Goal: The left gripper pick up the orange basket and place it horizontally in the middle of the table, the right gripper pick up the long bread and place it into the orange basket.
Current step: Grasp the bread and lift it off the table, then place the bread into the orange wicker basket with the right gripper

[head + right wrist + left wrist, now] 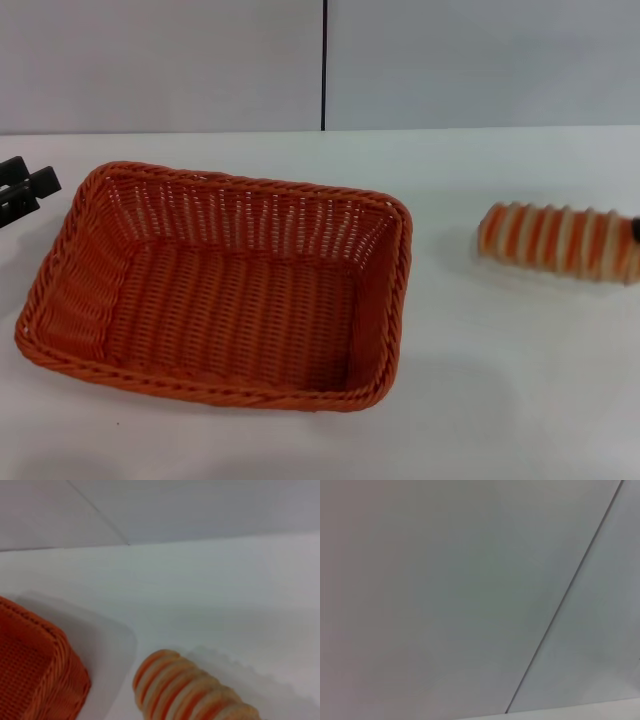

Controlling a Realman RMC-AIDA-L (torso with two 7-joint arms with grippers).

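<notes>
The orange basket [215, 285] lies flat on the white table [480, 400], long side across, a little left of the middle; its corner also shows in the right wrist view [35, 670]. My left gripper [38, 174] is beside the basket's far left corner, apart from it, open and holding nothing. The long bread [555, 240] hovers to the right of the basket, tilted, its shadow set off from it on the table. A black tip of my right gripper [636, 229] sits at the bread's right end. The right wrist view shows the bread [185, 690] close up.
A grey wall with a dark vertical seam [324, 65] stands behind the table. Bare tabletop lies between the basket and the bread and along the front edge. The left wrist view shows only the wall, its seam [560, 610] and a strip of white table.
</notes>
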